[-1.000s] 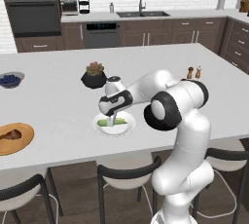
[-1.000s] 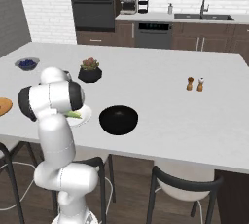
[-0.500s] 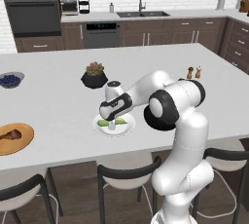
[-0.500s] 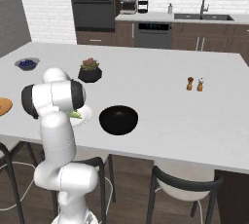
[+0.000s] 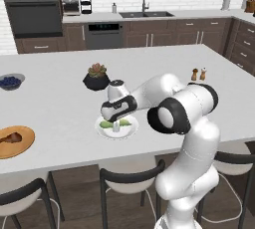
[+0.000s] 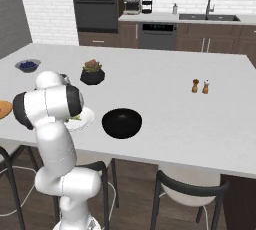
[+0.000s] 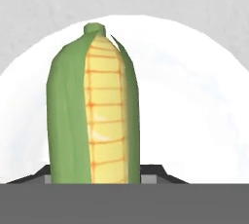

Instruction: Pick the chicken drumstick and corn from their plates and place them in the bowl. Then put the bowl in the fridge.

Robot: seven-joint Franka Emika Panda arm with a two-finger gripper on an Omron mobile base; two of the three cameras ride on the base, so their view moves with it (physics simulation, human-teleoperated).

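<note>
The corn (image 7: pixel 92 111), a yellow cob in a green husk, lies on the white plate (image 7: pixel 194 96) near the island's front edge. My gripper (image 5: pixel 115 126) points straight down onto it, and the dark fingertips (image 7: pixel 155 172) press against both sides of the cob. The corn (image 5: pixel 125 121) sticks out on either side of the hand and rests on the white plate (image 5: pixel 130 131). The chicken drumstick (image 5: pixel 10 137) lies on the orange-brown plate (image 5: pixel 22 146) at far left. The black bowl (image 6: pixel 122 122) stands empty just right of the white plate (image 6: pixel 86 120). The fridge is out of view.
A black succulent pot (image 5: pixel 96 77) stands behind the white plate, and a small bowl of blueberries (image 5: pixel 10 81) sits at the far left. Two shakers (image 5: pixel 198 74) stand at the right. Stools (image 5: pixel 129 178) line the island's near edge.
The fingers have closed in from wide open until they meet the corn's sides, and the hand has sunk slightly. The plates and bowl have stayed in place.
</note>
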